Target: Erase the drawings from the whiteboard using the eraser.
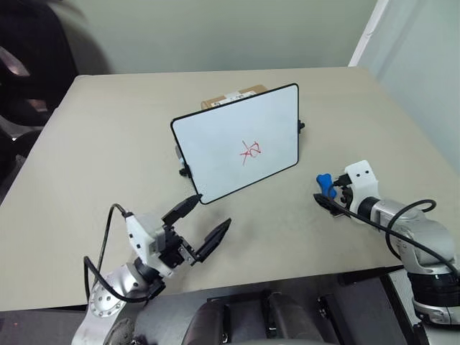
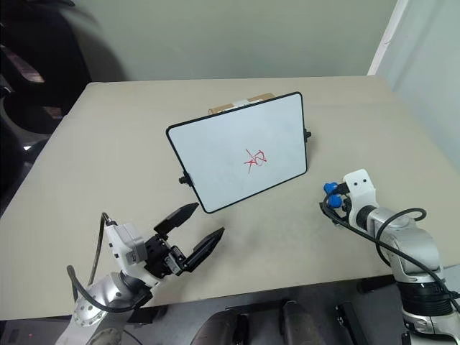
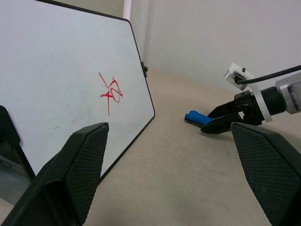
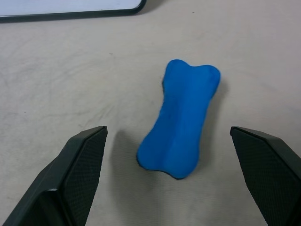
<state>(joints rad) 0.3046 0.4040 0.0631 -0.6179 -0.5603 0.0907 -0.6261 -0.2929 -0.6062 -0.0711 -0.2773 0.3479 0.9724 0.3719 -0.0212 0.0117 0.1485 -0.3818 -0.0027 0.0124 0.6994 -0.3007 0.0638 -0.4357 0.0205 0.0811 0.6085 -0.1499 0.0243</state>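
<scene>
The eraser [image 4: 181, 120], a small blue bone-shaped block, lies flat on the tan table [image 1: 108, 144] directly ahead of the right gripper [image 4: 169, 179], between its two black fingers, which stand spread wide on either side and touch nothing. It looks light and stiff with a narrowed waist, so the likely best hold is across that waist, where the fingers would seat between the flared ends and it should not slide out. Its long axis runs away from the gripper, leaning a little to one side, the farther end lying nearer the whiteboard's [image 1: 215, 136] lower edge. The board stands propped and tilted back, beyond the eraser and toward the left arm, with the red drawings [image 1: 251, 151] near the middle of its face, untouched. The left gripper [image 1: 203, 226] hovers just short of the board's near lower corner, fingers apart and empty.
</scene>
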